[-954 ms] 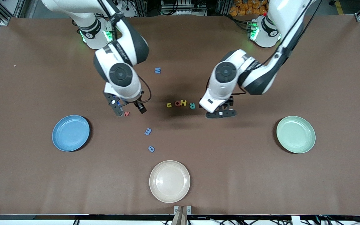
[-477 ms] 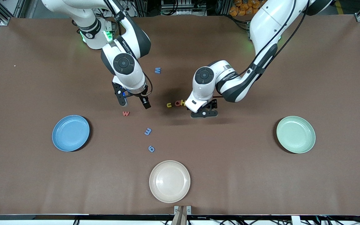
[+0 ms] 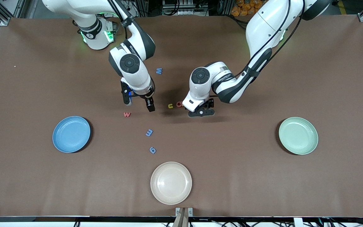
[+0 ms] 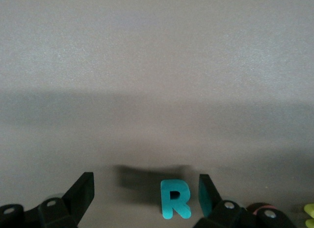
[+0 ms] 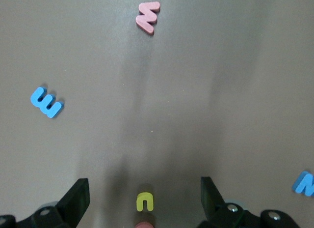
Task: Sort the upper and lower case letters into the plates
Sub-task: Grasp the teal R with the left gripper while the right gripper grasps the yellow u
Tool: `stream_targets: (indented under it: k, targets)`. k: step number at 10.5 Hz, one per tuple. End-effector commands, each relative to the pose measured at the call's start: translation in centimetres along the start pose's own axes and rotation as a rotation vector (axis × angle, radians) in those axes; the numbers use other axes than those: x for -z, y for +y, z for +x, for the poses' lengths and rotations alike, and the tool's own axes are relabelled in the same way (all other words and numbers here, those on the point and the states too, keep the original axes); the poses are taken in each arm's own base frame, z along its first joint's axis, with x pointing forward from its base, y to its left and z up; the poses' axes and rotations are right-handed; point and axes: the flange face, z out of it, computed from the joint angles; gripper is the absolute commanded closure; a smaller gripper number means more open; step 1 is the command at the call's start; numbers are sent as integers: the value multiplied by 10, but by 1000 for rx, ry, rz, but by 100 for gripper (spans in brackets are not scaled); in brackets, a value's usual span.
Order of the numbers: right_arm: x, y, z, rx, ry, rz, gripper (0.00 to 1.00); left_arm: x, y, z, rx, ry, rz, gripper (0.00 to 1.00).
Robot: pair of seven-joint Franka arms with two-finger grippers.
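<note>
While all three plates sit unfilled, the left gripper hangs low over the teal R, jaws wide, the letter lying between them but close to one finger. Judgement: centre on the R before closing, then descend squarely, as the red letter and yellow u lie just beside it. The right gripper, also spread wide and empty, hovers over the worktop beside the yellow u. The mint green plate and blue plate stand well apart from the R.
</note>
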Motion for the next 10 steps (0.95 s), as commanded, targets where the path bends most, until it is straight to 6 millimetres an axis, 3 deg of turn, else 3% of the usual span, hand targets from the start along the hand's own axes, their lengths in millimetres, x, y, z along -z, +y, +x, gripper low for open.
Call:
stream_targets:
  k: [1,3,6,8,10]
  targets:
    - [-2,-9,-6,-37,-15,0,0,-5,5,-2,17,1,-2,8]
    - [-1,-12,-3,-35,-16,1,0,-11,8,-7,16,-12,-5,10]
    - [-7,-32,-18,-36,-26,16,0,-11,12,-8,28,-20,-14,13]
    - [-10,-32,-18,-37,-24,9,0,-17,14,-10,28,-25,-21,16]
    - [-17,-35,-19,-61,-22,3,0,-24,19,-17,14,-32,-22,31]
